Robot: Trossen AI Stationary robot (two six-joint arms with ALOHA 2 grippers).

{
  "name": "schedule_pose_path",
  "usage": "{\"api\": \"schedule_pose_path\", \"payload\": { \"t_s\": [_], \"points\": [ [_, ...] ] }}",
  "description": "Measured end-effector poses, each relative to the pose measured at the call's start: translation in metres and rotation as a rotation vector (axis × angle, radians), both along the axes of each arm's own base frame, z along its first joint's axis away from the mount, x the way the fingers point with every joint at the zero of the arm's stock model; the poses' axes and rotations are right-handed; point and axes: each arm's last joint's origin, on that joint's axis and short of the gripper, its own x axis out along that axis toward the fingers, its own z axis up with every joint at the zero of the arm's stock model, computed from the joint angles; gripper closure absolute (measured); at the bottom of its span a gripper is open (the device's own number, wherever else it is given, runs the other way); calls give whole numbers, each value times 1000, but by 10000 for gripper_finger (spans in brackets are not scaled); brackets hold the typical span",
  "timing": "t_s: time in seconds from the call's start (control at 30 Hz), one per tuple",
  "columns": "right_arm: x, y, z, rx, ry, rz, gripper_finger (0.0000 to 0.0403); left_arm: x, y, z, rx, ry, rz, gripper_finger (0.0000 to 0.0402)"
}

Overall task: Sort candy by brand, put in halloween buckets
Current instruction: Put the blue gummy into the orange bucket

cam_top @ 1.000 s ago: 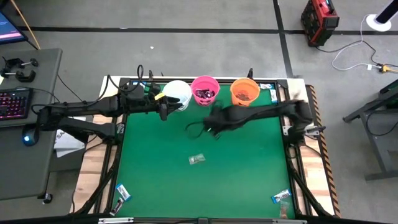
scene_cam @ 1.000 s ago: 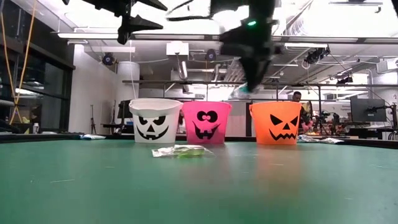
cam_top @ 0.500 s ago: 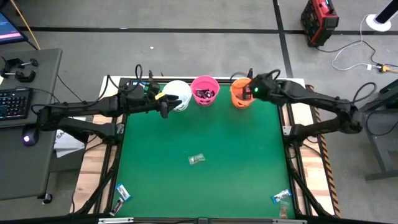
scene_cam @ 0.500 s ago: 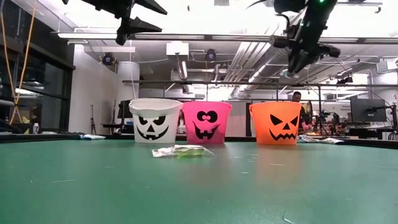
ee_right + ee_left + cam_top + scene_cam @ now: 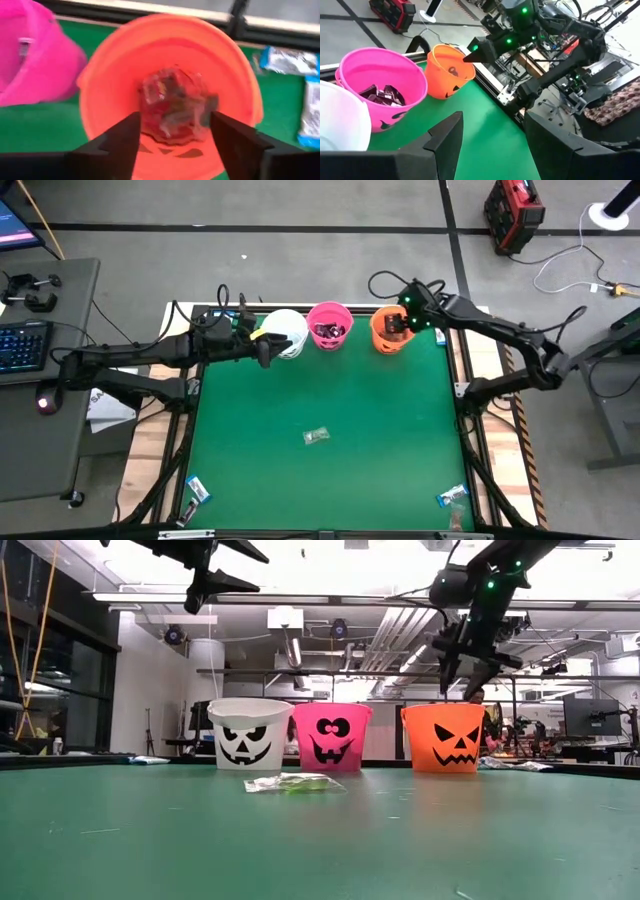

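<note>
Over the orange bucket the right tool gapes empty, drop made; next, the wrapped candy at the near right corner.

You see a flat green felt tabletop; on its far edge stand three small round plastic pails, a white pail, a bright pink pail and an orange pail, each printed with a black jack-o'-lantern face; the pink one holds dark-wrapped sweets; the orange one holds reddish and clear-wrapped sweets; a clear, greenish-tinted wrapper lies mid-table; blue and silvery wrapped sweets lie at the near corners.
</note>
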Motion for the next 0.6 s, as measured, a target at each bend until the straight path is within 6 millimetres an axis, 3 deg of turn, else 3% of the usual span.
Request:
{"api": "schedule_pose_path", "payload": {
  "t_s": [0.17, 0.33, 0.43, 0.6],
  "points": [
    [-2, -4, 15, -75, -40, 9, 127, 0, 0, 0, -38, -12, 17, 204],
    [-18, -34, 35, -213, -98, -225, 125, 0, 1, -1, -29, -10, 51, 204],
    [-36, -59, 27, -170, -145, -391, 125, 0, 5, -2, -11, -3, 151, 204],
    [-60, -94, -6, 14, -184, -615, 126, 0, 13, -3, -21, -10, 229, 204]
  ]
}}
